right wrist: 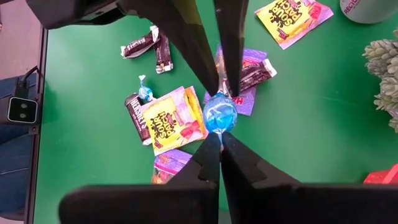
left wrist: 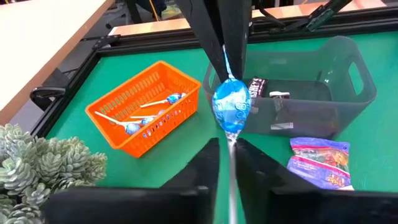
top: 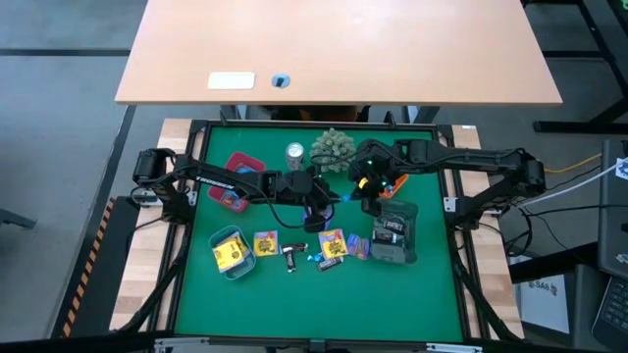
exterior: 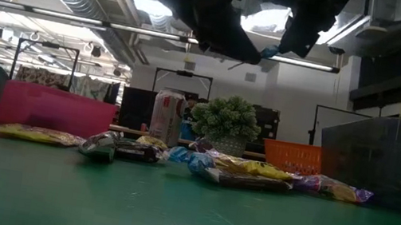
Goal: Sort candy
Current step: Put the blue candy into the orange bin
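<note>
Blue-wrapped round lollipop (right wrist: 219, 113) hangs mid-air above the green table's centre, left gripper clamped on its thin stick and right gripper pinching its wrapper, orange basket (left wrist: 146, 106) at three o'clock; seemingly light, crinkly, best held by the stick.

Bright blue lollipop (left wrist: 231, 107) with a pale swirl print on its wrapper, pinched between dark gripper fingers (left wrist: 225, 31). Orange mesh basket (left wrist: 147, 106) at its nine o'clock holds more blue-wrapped lollipops (left wrist: 134, 126). Grey translucent bin (left wrist: 323, 93) at three o'clock carries dark brown bars (left wrist: 257, 88). Green bench (right wrist: 298, 106); yellow packets (right wrist: 171, 118) with red and purple print.
</note>
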Tool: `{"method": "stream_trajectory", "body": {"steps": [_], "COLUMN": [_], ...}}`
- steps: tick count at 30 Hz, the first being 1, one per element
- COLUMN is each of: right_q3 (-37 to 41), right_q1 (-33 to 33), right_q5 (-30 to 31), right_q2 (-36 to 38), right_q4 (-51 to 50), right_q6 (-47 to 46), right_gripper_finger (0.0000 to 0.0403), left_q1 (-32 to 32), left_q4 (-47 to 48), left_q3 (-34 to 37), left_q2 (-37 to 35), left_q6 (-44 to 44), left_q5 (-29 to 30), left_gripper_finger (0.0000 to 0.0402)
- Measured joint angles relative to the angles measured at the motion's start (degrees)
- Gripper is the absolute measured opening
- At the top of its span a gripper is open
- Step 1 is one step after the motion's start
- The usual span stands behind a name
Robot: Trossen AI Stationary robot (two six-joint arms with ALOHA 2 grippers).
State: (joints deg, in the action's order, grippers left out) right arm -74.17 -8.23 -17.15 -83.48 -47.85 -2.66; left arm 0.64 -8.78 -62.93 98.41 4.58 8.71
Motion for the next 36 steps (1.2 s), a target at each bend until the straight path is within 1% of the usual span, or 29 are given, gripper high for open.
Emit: {"method": "stream_trajectory", "body": {"steps": [8,13,22,27,30,36], "right_q3": [0.00,-0.02,-0.02,-0.02,-0.02,-0.02], "right_q1": [0.00,0.00,0.02,0.00,-0.02,-0.92], "right_q5": [-0.02,-0.04,-0.70,-0.40,2.45,11.75], "right_q2": [0.01,0.11,0.15,0.20,0.20,0.20], "right_q4": [-1.69,-8.91,-25.45,-27.28,-27.22,-27.21], "right_q6": [0.06,0.12,-0.37,0.52,2.69,4.57], "right_gripper_finger": [0.0002,0.0002,0.0001,0.0001,0.0001,0.0001], "left_q1": [-0.78,-1.91,-2.34,-2.34,-2.34,-2.34], "left_q4": [0.05,0.16,0.35,0.44,0.52,0.57], "left_q3": [-0.03,-0.03,-0.03,-0.03,-0.03,-0.03], "left_q2": [0.00,0.00,0.00,0.00,0.00,0.00], "left_q6": [-0.07,-0.04,-0.01,-0.02,-0.04,-0.04], "left_q5": [0.00,-0.03,-0.02,-0.02,-0.02,-0.02], "left_gripper_finger": [0.0140,0.0176,0.0184,0.0184,0.0184,0.0184]}}
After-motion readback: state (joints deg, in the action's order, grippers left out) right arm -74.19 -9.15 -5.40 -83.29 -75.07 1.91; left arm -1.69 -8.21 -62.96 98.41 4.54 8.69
